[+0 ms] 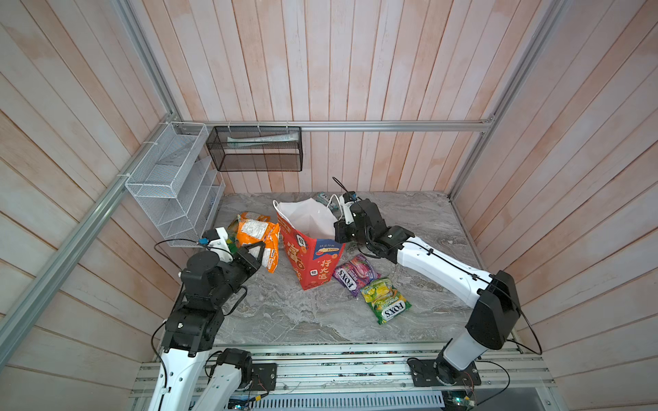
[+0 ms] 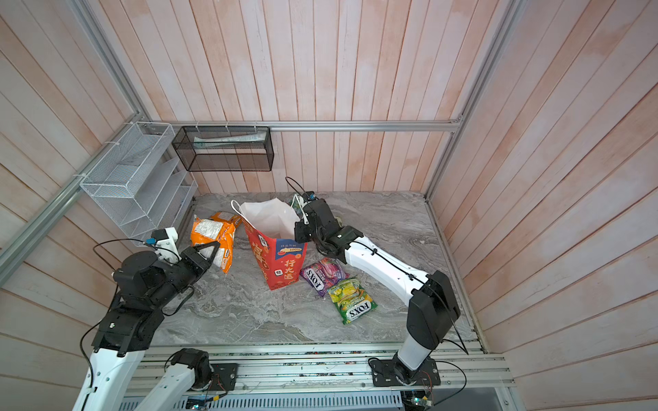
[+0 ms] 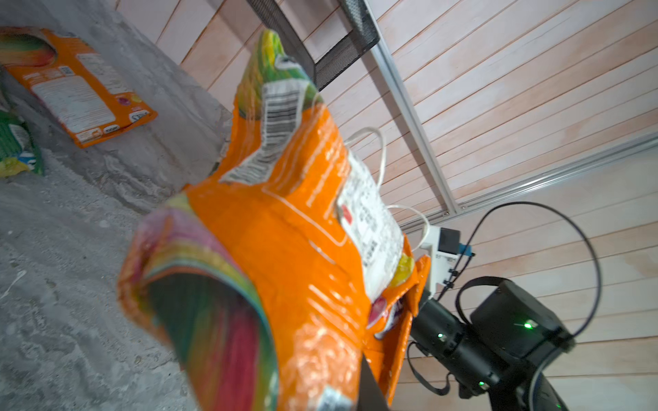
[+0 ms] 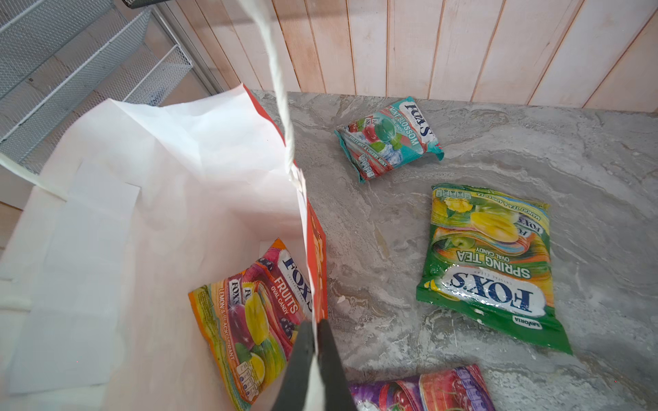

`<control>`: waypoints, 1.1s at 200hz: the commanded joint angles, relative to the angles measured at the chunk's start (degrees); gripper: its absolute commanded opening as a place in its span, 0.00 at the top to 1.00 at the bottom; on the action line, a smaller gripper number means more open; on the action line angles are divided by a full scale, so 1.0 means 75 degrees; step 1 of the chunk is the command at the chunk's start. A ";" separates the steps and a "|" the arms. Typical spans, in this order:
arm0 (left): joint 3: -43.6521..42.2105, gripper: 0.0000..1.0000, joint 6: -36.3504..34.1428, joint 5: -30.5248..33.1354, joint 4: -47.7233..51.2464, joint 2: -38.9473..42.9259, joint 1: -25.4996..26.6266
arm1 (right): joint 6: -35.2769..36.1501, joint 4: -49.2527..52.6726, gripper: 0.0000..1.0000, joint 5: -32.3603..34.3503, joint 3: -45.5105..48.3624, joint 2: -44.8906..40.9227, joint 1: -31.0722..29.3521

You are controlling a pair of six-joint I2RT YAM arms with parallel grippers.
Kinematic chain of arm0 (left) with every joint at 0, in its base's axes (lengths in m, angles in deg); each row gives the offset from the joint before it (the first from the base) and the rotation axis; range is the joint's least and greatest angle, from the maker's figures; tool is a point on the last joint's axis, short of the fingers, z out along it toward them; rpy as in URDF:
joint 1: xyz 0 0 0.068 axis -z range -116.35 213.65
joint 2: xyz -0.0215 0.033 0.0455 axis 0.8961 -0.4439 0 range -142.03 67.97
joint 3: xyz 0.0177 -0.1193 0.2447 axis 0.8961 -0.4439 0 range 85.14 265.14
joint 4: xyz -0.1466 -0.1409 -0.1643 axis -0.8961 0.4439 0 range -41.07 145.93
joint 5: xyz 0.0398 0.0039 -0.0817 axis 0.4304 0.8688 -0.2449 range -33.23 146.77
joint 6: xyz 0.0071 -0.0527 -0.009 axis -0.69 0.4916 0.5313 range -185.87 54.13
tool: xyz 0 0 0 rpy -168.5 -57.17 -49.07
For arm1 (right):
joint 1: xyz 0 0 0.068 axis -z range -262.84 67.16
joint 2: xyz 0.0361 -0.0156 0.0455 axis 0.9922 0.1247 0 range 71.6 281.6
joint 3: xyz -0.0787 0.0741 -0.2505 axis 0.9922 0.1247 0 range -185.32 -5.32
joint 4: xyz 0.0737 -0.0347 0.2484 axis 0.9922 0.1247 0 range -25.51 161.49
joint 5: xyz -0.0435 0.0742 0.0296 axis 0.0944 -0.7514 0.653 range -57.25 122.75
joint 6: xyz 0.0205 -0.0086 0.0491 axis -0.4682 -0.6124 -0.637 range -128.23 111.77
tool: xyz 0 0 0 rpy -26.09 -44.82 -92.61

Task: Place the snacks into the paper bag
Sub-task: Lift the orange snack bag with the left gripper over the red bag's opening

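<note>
The red paper bag (image 1: 313, 263) (image 2: 281, 263) stands open mid-table, white inside (image 4: 142, 213), with an orange Fruits snack (image 4: 256, 320) lying at its bottom. My right gripper (image 1: 337, 230) (image 4: 315, 338) is shut on the bag's right rim. My left gripper (image 1: 261, 249) (image 2: 213, 249) is shut on a crumpled orange snack (image 1: 256, 231) (image 3: 285, 249), held in the air left of the bag. One dark finger (image 3: 370, 388) shows beside the pouch. Purple (image 1: 354, 274) and green (image 1: 386, 300) (image 4: 491, 263) snacks lie right of the bag, and a teal one (image 4: 390, 138) lies behind it.
Another orange pouch (image 3: 82, 89) lies on the marble table by the left wall, and a green pouch (image 3: 14, 146) lies near it. A white wire rack (image 1: 171, 185) hangs on the left wall. On the back wall hangs a black mesh basket (image 1: 254, 149).
</note>
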State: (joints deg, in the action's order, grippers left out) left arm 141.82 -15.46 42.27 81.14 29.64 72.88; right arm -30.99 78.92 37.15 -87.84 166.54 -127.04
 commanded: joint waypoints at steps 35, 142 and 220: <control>0.1717 0.87 -0.0250 -0.0401 -0.0522 -0.1063 0.0463 | 0.0170 0.0346 1.00 0.0063 -0.0239 0.0193 -0.0099; 0.3978 0.87 -0.1148 0.1716 -0.0476 -0.4321 0.2970 | 0.0196 0.0340 1.00 0.0108 -0.0271 0.0088 -0.0233; 0.5366 0.87 -0.1827 0.2848 0.0863 -0.6097 0.2976 | 0.0210 0.0273 1.00 0.0369 -0.0195 -0.0105 -0.0326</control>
State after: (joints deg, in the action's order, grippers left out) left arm 179.48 -26.78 59.65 84.81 -15.25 95.11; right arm -30.45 79.49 37.94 -88.91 166.95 -128.92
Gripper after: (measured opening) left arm 0.181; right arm 0.041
